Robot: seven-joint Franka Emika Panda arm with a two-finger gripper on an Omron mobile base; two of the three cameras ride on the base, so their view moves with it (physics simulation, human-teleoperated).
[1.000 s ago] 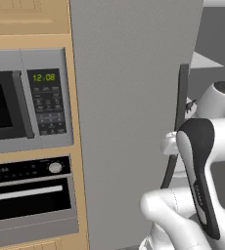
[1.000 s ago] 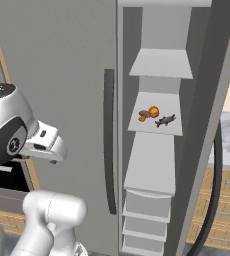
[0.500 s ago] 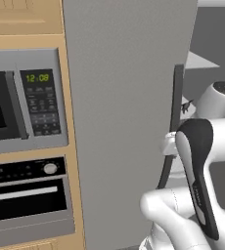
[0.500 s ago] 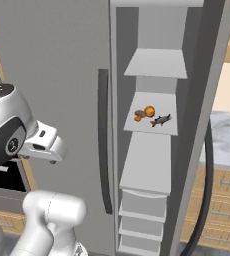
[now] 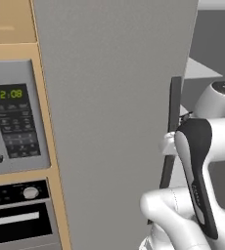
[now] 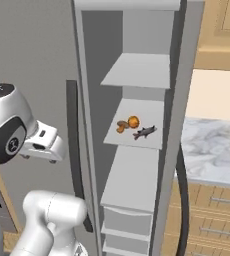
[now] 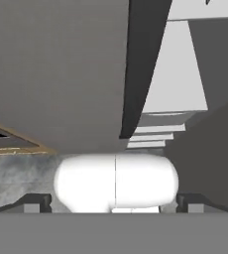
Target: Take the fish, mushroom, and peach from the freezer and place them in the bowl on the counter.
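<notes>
The freezer (image 6: 89,65) stands with one door swung wide, white shelves showing inside. On the middle shelf (image 6: 154,142) lie the slender dark fish (image 6: 144,132), the round orange peach (image 6: 133,121) and, just left of it, the tan mushroom (image 6: 121,127). The marble counter (image 6: 214,150) runs to the right of the freezer; the bowl is out of view. In the hand view my gripper (image 7: 114,202) is open and empty, its fingertips (image 7: 36,201) far apart, looking down along the closed freezer door and its dark handle (image 7: 141,64). My arm is left of the shelves, well short of the food.
A microwave (image 5: 11,122) and an oven (image 5: 16,219) sit in the tan cabinet left of the freezer. The open door's long dark handle (image 6: 183,200) hangs between the shelves and the counter drawers (image 6: 212,220). Lower freezer drawers (image 6: 127,225) sit under the shelves.
Both base views have slid leftward across the scene, so the base has driven to the right. The food has not moved on its shelf and the gripper has stayed open.
</notes>
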